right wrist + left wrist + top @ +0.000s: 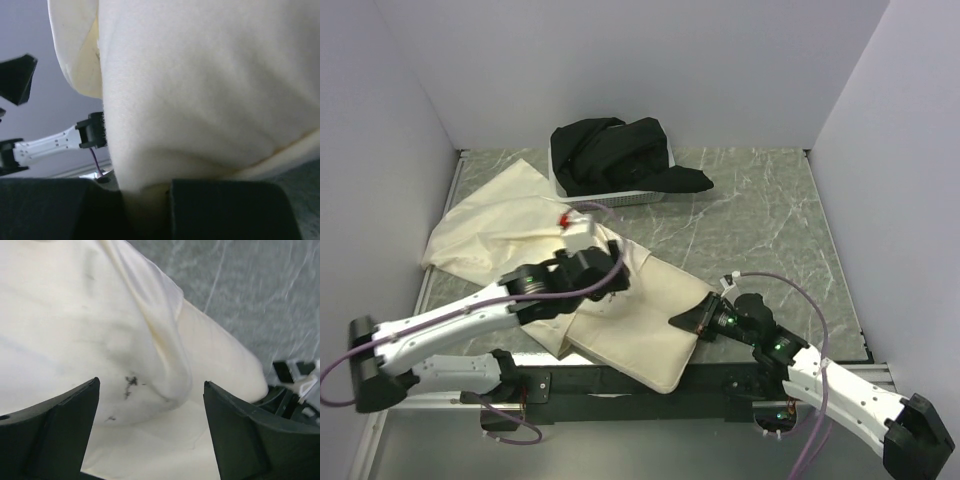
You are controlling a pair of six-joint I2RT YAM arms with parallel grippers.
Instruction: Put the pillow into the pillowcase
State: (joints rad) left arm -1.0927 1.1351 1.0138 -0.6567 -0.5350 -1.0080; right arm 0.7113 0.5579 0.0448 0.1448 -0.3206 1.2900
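Observation:
The pillow (650, 325) lies at the front middle of the table, plain cream side up; its bear print is hidden. The pillowcase (485, 230) spreads wrinkled to the left back, and its near edge lies over the pillow's left end. My left gripper (613, 283) is open above that overlap. In the left wrist view it (151, 385) hovers over thin pillowcase fabric (75, 330) with faint dark marks, and the plump pillow (225, 365) shows to the right. My right gripper (692, 322) is shut on the pillow's right edge. In the right wrist view it (145, 189) pinches the plush pillow (200, 90).
A white basket (620, 197) heaped with black cloth (615, 150) stands at the back middle. Grey walls close the left, back and right. The marbled tabletop (770, 230) shows at the right. A black rail (620, 385) runs along the near edge.

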